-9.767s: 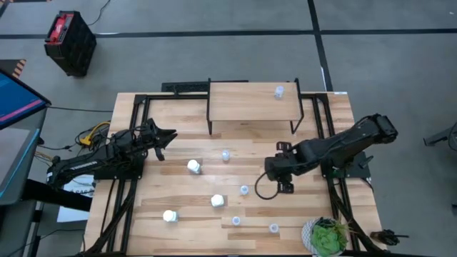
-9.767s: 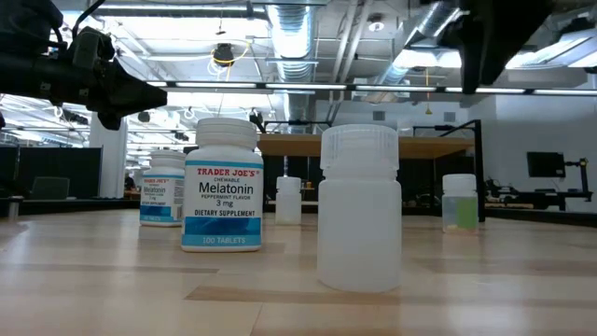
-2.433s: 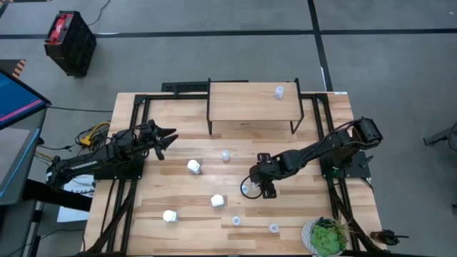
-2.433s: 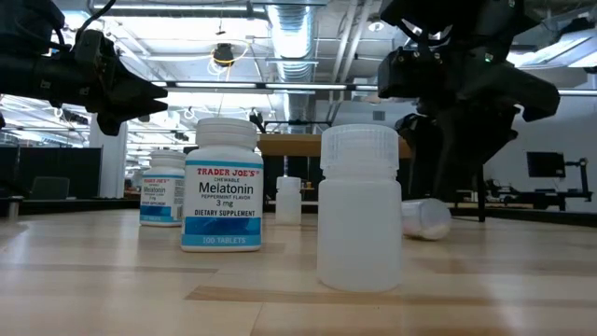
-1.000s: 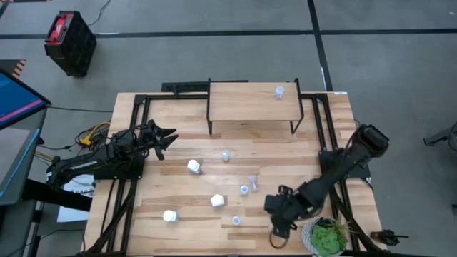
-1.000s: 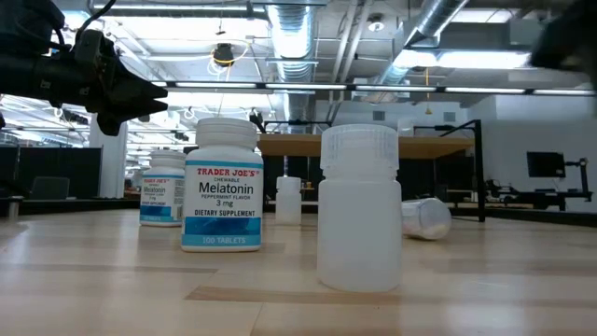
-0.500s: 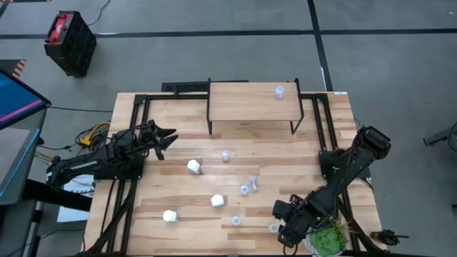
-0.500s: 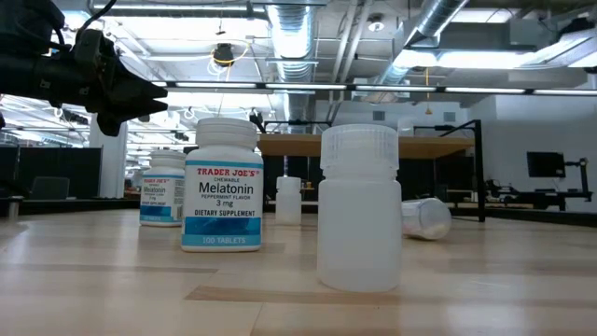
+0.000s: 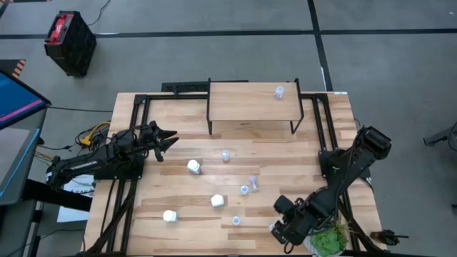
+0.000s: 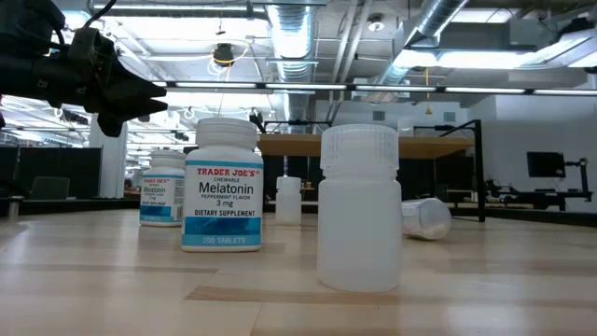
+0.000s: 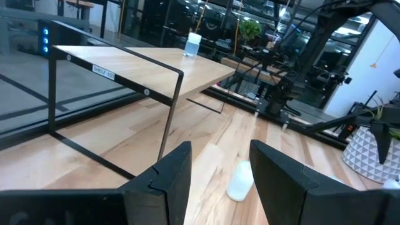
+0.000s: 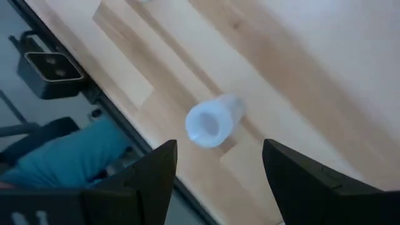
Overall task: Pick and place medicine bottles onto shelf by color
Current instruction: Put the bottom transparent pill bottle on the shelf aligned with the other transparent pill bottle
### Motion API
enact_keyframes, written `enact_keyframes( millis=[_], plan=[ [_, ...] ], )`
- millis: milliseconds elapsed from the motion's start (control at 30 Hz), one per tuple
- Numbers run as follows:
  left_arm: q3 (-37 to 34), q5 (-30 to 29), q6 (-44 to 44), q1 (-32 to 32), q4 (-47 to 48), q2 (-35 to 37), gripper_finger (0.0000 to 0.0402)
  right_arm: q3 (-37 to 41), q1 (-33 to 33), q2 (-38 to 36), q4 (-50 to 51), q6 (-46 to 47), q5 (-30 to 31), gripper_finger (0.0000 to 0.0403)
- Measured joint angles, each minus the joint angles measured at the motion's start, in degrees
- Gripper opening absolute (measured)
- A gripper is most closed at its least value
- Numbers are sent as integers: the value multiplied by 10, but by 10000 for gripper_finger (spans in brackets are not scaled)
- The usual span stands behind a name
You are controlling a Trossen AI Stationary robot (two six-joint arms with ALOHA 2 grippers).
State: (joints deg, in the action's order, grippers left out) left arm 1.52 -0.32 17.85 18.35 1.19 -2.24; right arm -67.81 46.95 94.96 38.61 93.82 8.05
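The shelf [image 9: 253, 102] stands at the table's far edge with one pale bottle [image 9: 278, 91] on it. White bottles [image 9: 193, 166] [image 9: 217, 201] [image 9: 169, 215] and small pale ones [image 9: 226, 154] [image 9: 244, 189] [image 9: 235, 220] stand on the table. One pale bottle [image 9: 252, 180] lies on its side. My right gripper [image 9: 280, 232] hangs open, slanting down, over a small pale bottle [image 12: 211, 122] that stands upright near the near edge. This bottle is hidden under the gripper in the high view. My left gripper [image 9: 168, 137] waits open and level at the left.
A green plant in a white pot [image 9: 328, 238] stands right beside my right gripper at the near right corner. The table's near edge [image 12: 119, 119] runs close to the bottle under it. In the low view a Melatonin bottle [image 10: 222, 187] and a translucent bottle [image 10: 360, 210] stand close.
My right gripper has moved a good way toward the table's near edge and rolled about its own axis, coming over the small bottle there. It has stayed open. One pale bottle that stood upright now lies on its side.
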Motion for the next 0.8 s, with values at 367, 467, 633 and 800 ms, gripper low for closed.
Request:
enact_keyframes(
  millis=[367,467,633,800],
  plan=[
    [0,-1,-4,0,0,-2,149,0,18,38,-64,19,2,260],
    [0,-1,-4,0,0,-5,149,0,15,45,-53,31,-12,260],
    [0,-1,-4,0,0,-12,149,0,7,46,-38,33,-19,260],
    [0,-1,-4,0,0,-12,149,0,-4,46,-39,32,-20,260]
  ],
)
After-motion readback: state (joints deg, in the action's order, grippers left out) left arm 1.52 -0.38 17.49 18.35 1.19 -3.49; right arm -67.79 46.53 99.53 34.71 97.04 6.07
